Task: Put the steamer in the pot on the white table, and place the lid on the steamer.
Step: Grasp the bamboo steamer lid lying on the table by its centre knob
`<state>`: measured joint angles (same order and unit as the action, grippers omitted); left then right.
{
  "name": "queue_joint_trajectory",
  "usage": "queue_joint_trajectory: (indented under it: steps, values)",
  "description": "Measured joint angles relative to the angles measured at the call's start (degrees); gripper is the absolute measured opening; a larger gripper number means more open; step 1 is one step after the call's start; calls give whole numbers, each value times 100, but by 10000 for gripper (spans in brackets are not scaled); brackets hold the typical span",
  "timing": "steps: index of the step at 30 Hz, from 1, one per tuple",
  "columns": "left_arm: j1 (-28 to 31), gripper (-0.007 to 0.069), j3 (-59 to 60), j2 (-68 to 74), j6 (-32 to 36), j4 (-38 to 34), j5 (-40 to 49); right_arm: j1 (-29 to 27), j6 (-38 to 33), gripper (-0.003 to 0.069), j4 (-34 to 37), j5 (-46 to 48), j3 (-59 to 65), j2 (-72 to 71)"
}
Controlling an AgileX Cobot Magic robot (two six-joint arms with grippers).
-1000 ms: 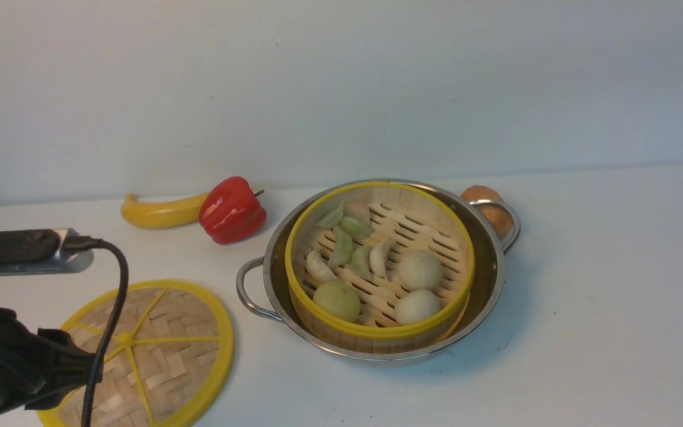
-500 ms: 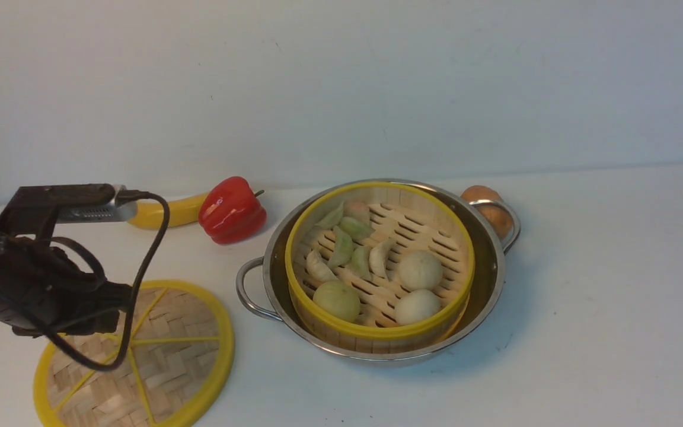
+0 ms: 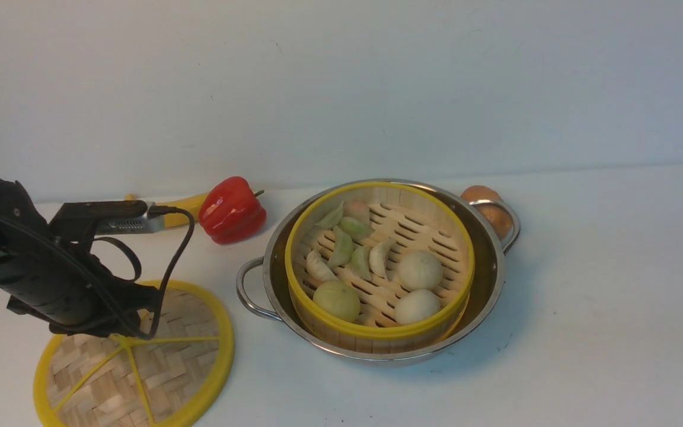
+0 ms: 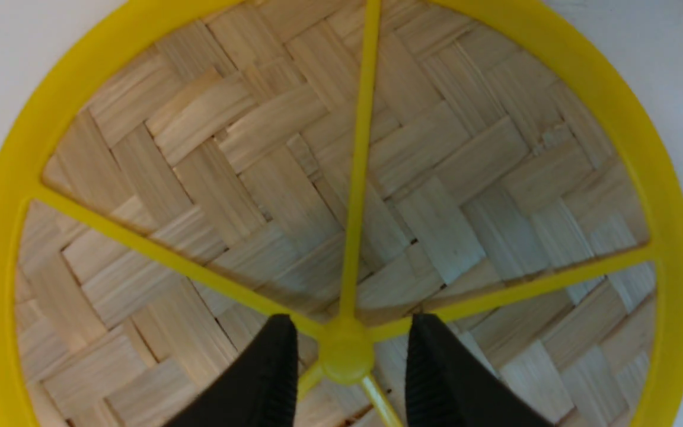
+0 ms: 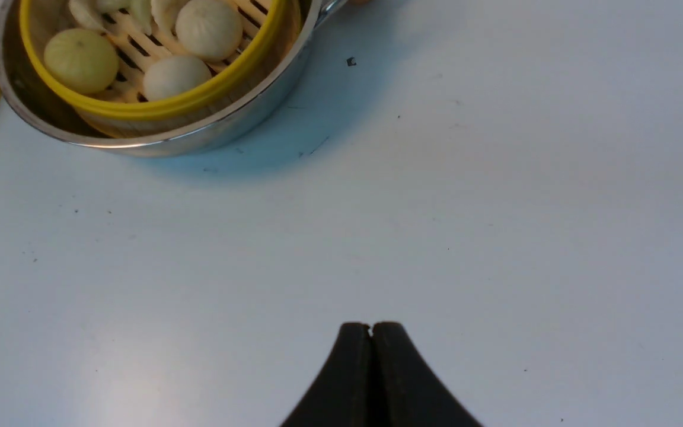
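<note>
The round bamboo steamer point(image 3: 377, 331), with a yellow rim and a slatted floor, sits inside the wide, shiny stainless-steel pot point(image 3: 487, 267). A narrow ring of metal shows around it. Pale green dumplings point(image 3: 346, 246) lie in its far-left half, and three round pale buns point(image 3: 419, 270) lie toward the near side. The pot stands near the middle of the plain white bench point(image 3: 602, 296). One loop handle points to the left front and the other to the far right, where a brown, onion-like ball point(image 3: 479, 193) lies just behind it.

The flat woven-bamboo lid point(image 3: 169, 367), with a thick yellow rim and thin yellow spokes, lies on the bench to the left of the pot, near it but apart. The steamer is uncovered. The black left arm point(image 3: 39, 273) reaches over the centre of the lid, and a black cable point(image 3: 175, 261) loops from it.

The left wrist view shows the left pincer point(image 4: 350, 329) pointing at the centre of the lid. Its two black ribbed fingers point(image 4: 270, 379) stand apart, one on each side of the yellow hub point(image 4: 346, 356), with a small gap on each side. Whether the tips touch the weave cannot be told.

The right pincer point(image 5: 371, 327) is pressed together on nothing, over bare bench apart from the pot.

A glossy red bell pepper point(image 3: 232, 210) rests left of the pot, beyond the lid. A yellow banana point(image 3: 184, 204) lies beside it, partly hidden by the arm.
</note>
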<state>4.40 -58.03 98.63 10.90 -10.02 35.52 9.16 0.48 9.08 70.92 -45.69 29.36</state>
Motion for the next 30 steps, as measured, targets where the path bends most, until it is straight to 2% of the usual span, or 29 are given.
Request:
queue_joint_trajectory:
  steps: [11, 30]
  values:
    - [0, 251, 0, 154, 0, 27, -254, 0, 23, -3, 78, 4, 7, -81]
    - [0, 247, -51, 391, 0, 29, -205, 0, 23, -2, 154, 4, 7, -81]
